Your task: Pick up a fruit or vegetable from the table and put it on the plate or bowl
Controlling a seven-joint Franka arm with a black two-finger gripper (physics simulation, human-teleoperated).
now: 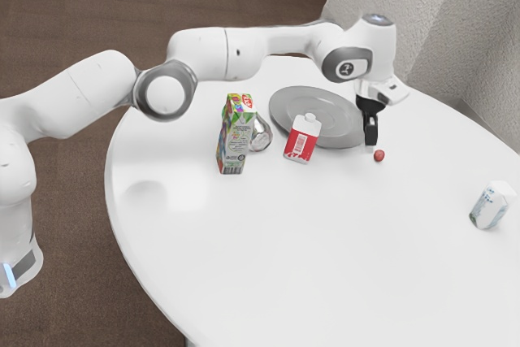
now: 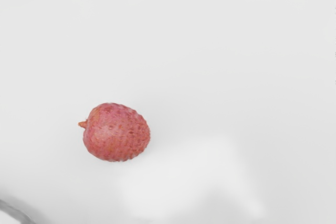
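A small red lychee (image 1: 379, 154) lies on the white round table (image 1: 325, 233), just off the grey plate (image 1: 321, 107) toward the exterior view's right. My black gripper (image 1: 370, 140) points down, hanging a little above the table over the plate's right rim, close beside the lychee and slightly to its left. In the wrist view the lychee (image 2: 116, 131) sits on bare table below my hand, its short stem pointing sideways. A thin grey arc of the plate's rim (image 2: 11, 213) shows at the corner.
A red and white carton (image 1: 302, 137) stands just in front of the plate. A tall green juice carton (image 1: 235, 133) and a small can (image 1: 260, 134) stand left of it. A pale blue carton (image 1: 491, 205) sits at the far right. A wall corner rises behind.
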